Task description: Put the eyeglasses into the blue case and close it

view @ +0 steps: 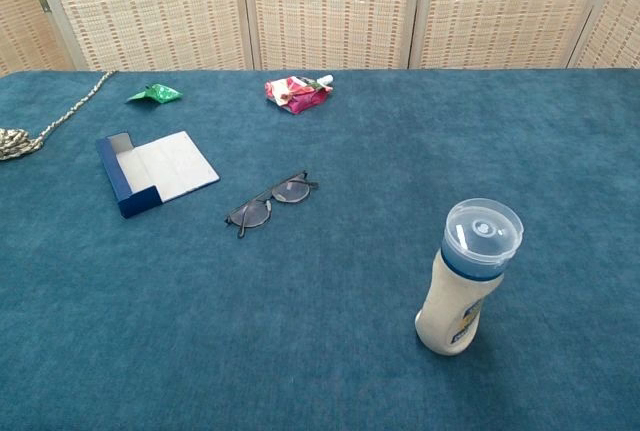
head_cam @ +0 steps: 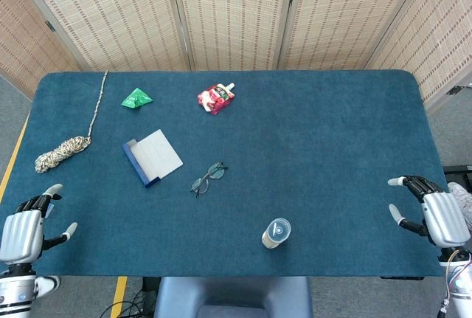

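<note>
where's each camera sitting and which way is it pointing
Head view: high above the table's near edge, looking steeply down; the left hand and right hand show at the near corners, both empty with fingers apart.
Chest view: low at the near edge, looking across the table toward the screens; no part of the robot shows.
Shared: eyeglasses, open blue case, bottle, red pouch, green packet, rope.
</note>
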`<state>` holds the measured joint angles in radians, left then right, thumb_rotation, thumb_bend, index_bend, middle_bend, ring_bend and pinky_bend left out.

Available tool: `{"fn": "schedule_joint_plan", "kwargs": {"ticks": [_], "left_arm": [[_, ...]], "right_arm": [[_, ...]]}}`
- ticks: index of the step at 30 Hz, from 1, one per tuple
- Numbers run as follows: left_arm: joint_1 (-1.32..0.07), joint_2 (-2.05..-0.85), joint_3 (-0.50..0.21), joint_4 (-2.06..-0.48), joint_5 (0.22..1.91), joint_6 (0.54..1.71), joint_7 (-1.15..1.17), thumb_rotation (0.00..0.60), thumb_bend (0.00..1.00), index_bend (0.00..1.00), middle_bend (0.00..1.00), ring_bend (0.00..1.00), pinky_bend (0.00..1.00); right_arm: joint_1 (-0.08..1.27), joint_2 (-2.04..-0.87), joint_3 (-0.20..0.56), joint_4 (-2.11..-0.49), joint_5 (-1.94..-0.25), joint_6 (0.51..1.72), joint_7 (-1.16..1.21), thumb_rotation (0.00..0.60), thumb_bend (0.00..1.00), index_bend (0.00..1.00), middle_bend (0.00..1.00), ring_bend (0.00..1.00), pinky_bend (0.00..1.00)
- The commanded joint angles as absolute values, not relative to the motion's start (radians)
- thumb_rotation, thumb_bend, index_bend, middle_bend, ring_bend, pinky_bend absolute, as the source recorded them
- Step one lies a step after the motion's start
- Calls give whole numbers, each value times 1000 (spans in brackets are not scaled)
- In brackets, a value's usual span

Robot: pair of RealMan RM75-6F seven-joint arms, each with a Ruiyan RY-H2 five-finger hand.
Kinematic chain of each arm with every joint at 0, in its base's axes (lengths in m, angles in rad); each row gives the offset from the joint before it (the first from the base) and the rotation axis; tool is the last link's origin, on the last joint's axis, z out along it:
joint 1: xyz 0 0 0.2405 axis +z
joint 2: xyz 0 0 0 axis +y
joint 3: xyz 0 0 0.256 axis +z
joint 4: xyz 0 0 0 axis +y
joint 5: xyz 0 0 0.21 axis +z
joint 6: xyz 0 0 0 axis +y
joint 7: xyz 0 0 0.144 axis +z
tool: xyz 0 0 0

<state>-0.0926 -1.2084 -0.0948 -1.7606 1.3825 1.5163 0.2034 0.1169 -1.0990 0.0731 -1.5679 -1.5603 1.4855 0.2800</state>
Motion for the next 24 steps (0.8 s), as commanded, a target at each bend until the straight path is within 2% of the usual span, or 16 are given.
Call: {"fn": "schedule_joint_plan", "kwargs": {"ticks": [1,8,10,13,18,20,24], "left_arm": [[-93,-1208,-94,-1758,1385,1515,200,600,244,208,357,310,336],[-114,-1183,-91,-1750,1435,1498,185,600,244,234,357,318,341],[-136,-1168,-94,-1744,1464,1480,181,600,244,245,357,333,368],[-181,-1143,-107,-1735,1509,1444,179,600,244,260,406,430,470],[-293,-1117,-138,-1712,1594,1354,139,600,244,283,633,625,744],[-347,-1116,-147,-1697,1632,1309,115,600,244,290,724,692,815],[-456,-1123,-154,-1667,1693,1209,32,600,244,300,840,789,880]], "right_arm": [[118,-1099,72,-1570,-1560,1484,279,600,345,333,335,306,351],[117,-1091,73,-1574,-1556,1486,278,600,345,333,335,306,351],[120,-1086,76,-1578,-1558,1486,273,600,345,333,335,306,351],[126,-1079,80,-1587,-1564,1488,261,600,345,333,335,306,351],[134,-1068,84,-1607,-1572,1487,241,600,345,333,335,306,351],[135,-1065,83,-1614,-1573,1486,235,600,345,333,335,306,352],[135,-1064,80,-1619,-1569,1481,229,600,345,333,335,306,352]]}}
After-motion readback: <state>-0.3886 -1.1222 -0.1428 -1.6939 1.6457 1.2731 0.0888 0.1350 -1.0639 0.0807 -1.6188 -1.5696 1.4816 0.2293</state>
